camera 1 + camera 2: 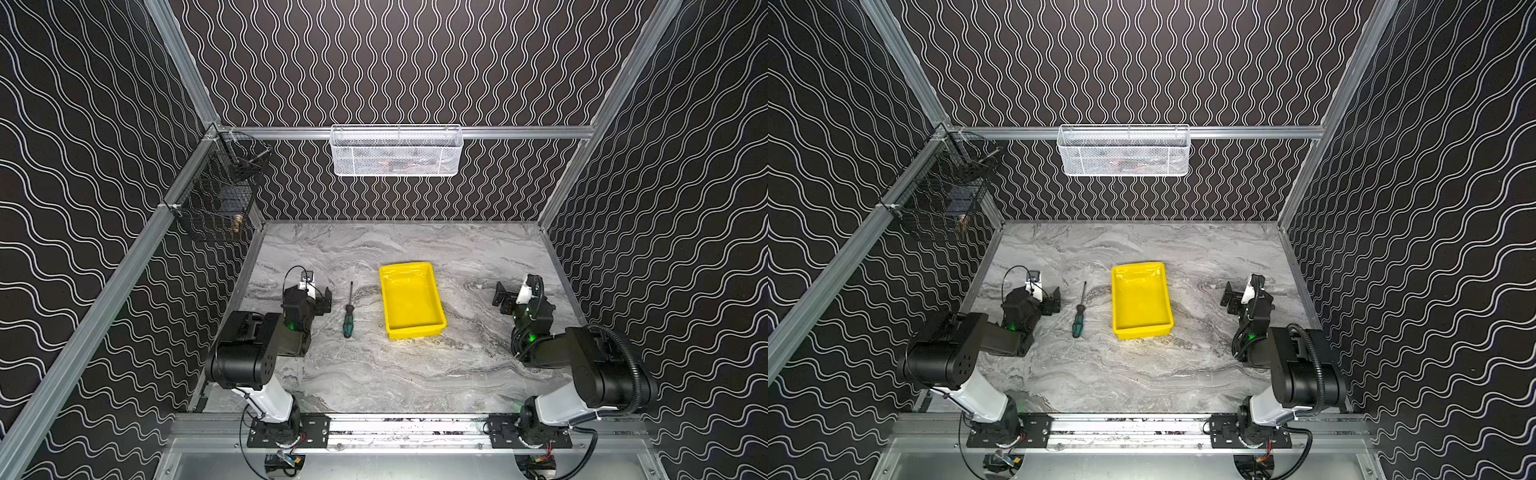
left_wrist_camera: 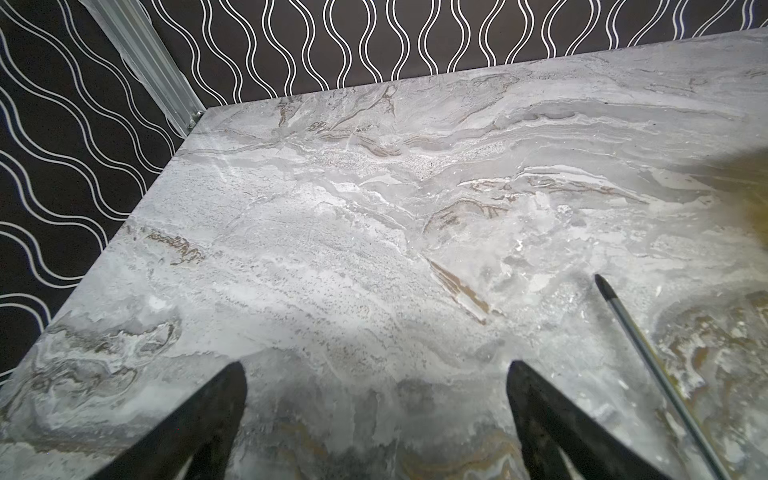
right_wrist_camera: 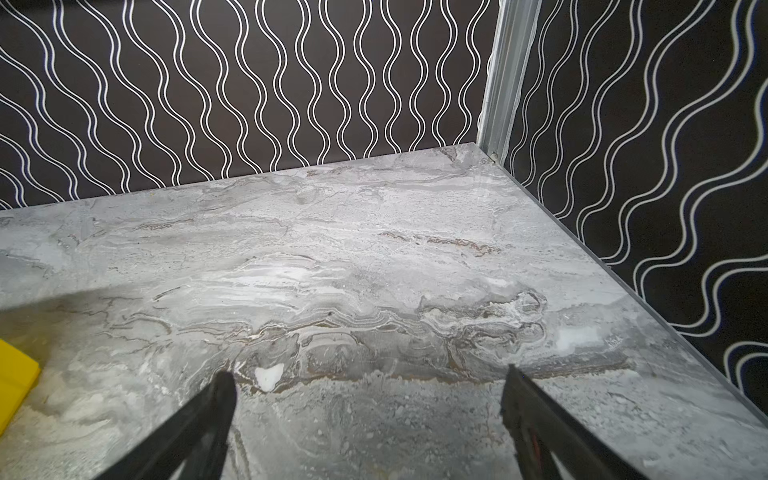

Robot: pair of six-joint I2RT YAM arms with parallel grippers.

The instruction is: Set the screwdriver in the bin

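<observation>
As the screwdriver [image 1: 348, 311] is laid between bin [image 1: 415, 331] and left tool [image 1: 325, 300], left and right tool [image 1: 502, 297] are spread, empty.

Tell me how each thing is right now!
Screwdriver: lying flat on the table, not held.
Bin: upright, empty.
Left hand: open, holding nothing.
Right hand: open, holding nothing.
White basket: hanging, something unclear inside.
Black basket: hanging, things inside.
</observation>
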